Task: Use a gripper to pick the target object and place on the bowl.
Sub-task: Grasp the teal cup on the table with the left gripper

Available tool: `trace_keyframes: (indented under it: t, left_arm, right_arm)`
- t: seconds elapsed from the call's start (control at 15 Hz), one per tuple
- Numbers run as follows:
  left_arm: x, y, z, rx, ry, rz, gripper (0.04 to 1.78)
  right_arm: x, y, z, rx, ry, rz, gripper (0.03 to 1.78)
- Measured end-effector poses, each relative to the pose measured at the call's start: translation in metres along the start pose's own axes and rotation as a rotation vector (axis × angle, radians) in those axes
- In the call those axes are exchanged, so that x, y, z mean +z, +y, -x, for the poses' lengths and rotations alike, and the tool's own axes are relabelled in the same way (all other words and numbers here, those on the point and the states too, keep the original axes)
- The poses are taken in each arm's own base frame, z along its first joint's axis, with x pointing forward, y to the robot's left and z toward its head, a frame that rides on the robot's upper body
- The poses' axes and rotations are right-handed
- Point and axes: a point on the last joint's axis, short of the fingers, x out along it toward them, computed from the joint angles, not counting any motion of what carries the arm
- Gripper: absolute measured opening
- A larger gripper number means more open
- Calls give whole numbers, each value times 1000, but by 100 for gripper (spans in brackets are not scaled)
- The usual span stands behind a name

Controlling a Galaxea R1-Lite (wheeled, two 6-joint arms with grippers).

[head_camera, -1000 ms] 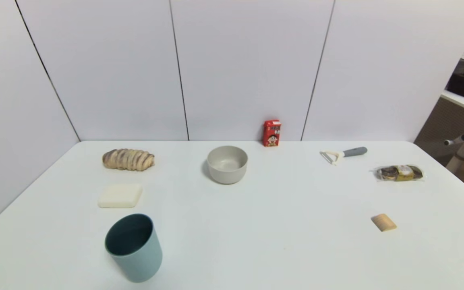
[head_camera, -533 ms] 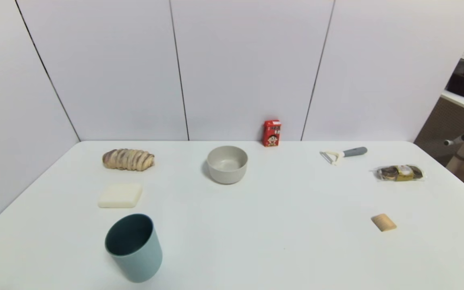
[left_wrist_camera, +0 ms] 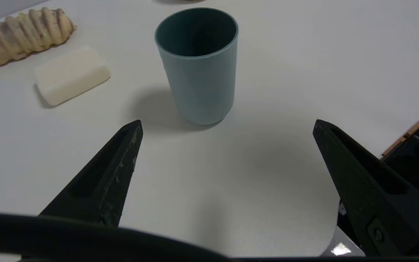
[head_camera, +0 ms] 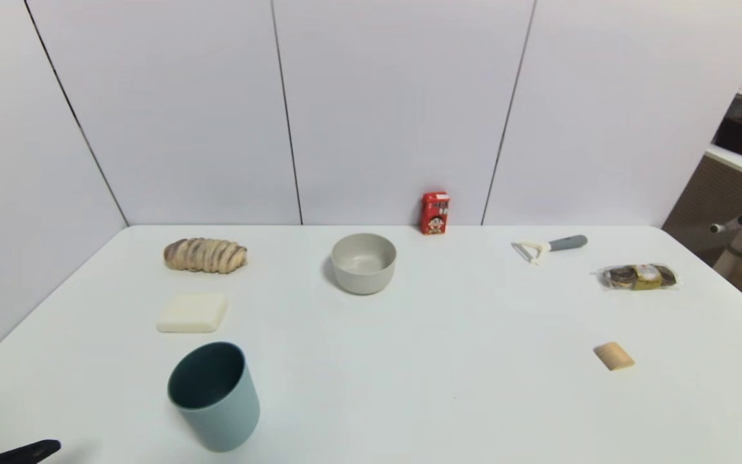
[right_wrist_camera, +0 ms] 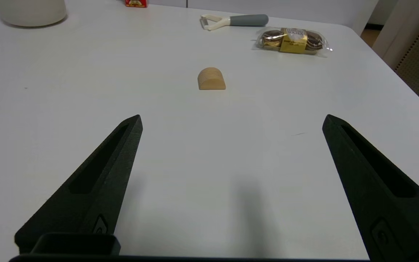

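Note:
The teal-blue cup stands upright near the table's front left; it also shows in the left wrist view. The light grey bowl sits empty at the middle back, and its edge shows in the right wrist view. My left gripper is open and empty, low over the front left corner, a short way short of the cup. One fingertip of it shows in the head view's bottom left corner. My right gripper is open and empty, low over the front right of the table, out of the head view.
A bread loaf and a cream soap block lie behind the cup. A red carton stands by the back wall. A peeler, a chocolate pack and a small wooden block lie on the right side.
A fingertip of my left gripper has come into the head view at the bottom left corner. Nothing on the table has moved.

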Motion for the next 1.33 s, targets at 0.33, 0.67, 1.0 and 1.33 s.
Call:
trace_keyframes:
  t: [0.33, 0.67, 1.0, 1.33]
  left_arm:
    - [13, 18, -41, -52, 87, 18, 169]
    - [10, 31, -78, -77, 170, 36, 169]
    - [-3, 37, -98, -83, 203, 55, 169]
    - [-11, 38, -103, -71, 160, 57, 169]
  right_arm:
    - [0, 0, 0, 0, 0, 0, 171]
    - [0, 0, 0, -1, 1, 0, 171]
    - [0, 0, 0, -1, 1, -1, 171]
    - [0, 0, 0, 0, 1, 0, 171]
